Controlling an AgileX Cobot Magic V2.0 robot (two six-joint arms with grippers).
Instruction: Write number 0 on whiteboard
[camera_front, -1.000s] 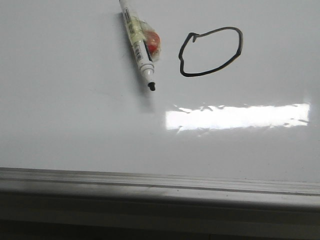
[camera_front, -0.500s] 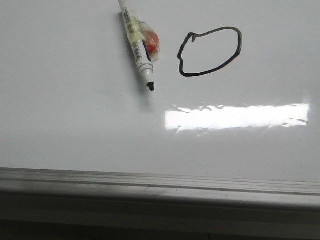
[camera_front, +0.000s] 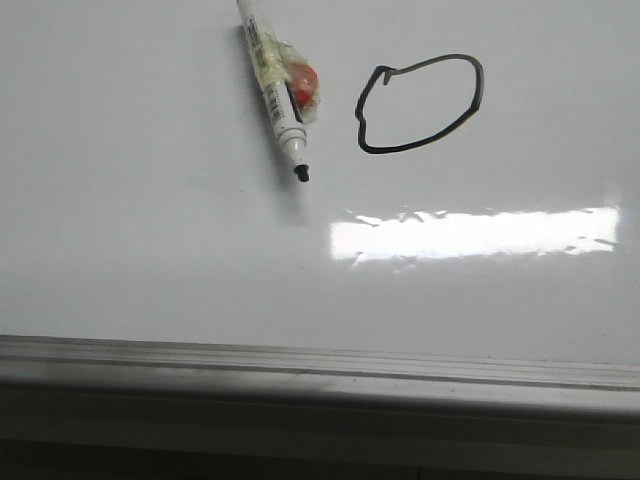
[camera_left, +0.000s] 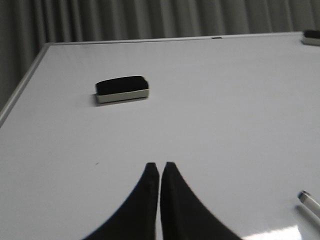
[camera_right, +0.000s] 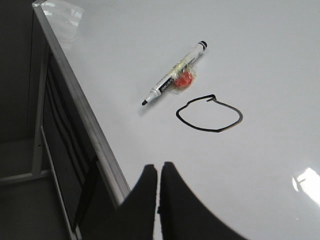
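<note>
- Whiteboard (camera_front: 150, 260) fills pretty much the whole front view: glossy white, lying flat, with a grey metal rail (camera_front: 320, 365) along the near edge and a bright rectangular glare (camera_front: 475, 233) at about 3 o'clock from centre.
- The number 0 (camera_front: 420, 103) is drawn up at roughly 1 o'clock, a thin black lopsided oval with a little kink at its upper-left corner.
- A marker (camera_front: 274, 88) lies just beside it at 9 o'clock, uncapped tip pointing toward the rail, with an orange-red blob taped to its barrel.
- Left gripper (camera_left: 159, 167): fingers pressed together, holding nothing, above bare board. An eraser (camera_left: 122, 89) sits well apart from it, and grey pleated curtains (camera_left: 150, 20) hang behind the board.
- Right gripper (camera_right: 159, 168): also closed up and empty, near the railed edge, with the 0 and marker ahead of it.
</note>
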